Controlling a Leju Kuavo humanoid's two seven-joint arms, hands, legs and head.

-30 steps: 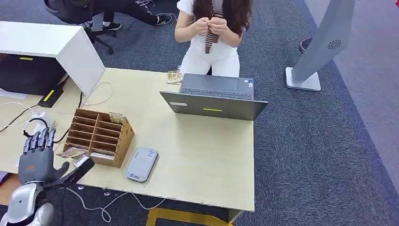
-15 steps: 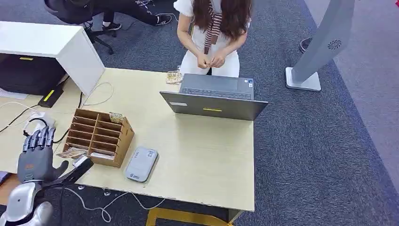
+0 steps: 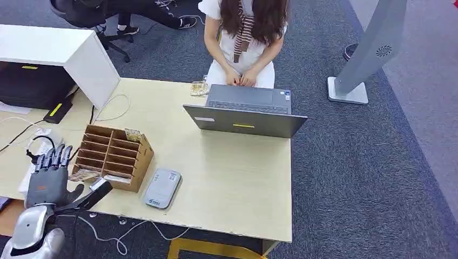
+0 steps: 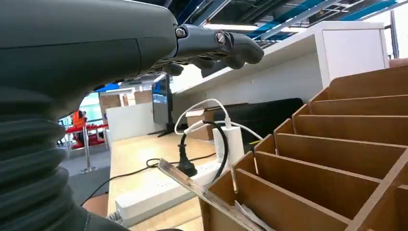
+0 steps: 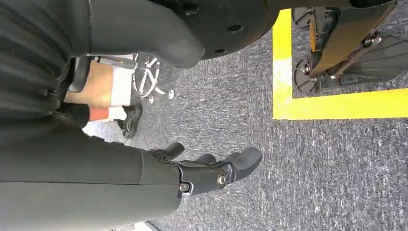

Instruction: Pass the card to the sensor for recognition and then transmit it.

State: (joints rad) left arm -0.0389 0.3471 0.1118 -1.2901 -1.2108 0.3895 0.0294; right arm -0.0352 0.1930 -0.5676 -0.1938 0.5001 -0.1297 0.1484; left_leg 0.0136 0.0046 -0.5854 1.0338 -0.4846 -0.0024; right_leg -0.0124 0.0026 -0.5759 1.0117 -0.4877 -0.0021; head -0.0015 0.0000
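Left hand (image 3: 47,181) spread, empty (beside wooden organizer (image 3: 114,156)).

Bare counter (image 3: 232,178) lies open between the card reader (image 3: 162,188) and laptop (image 3: 246,120). The cardboard organizer (image 3: 114,156) and cables (image 3: 32,141) crowd the left robot hand (image 3: 48,181).

Right robot hand (image 5: 211,171) empty, fingers apart, above grey carpet (image 5: 312,173).
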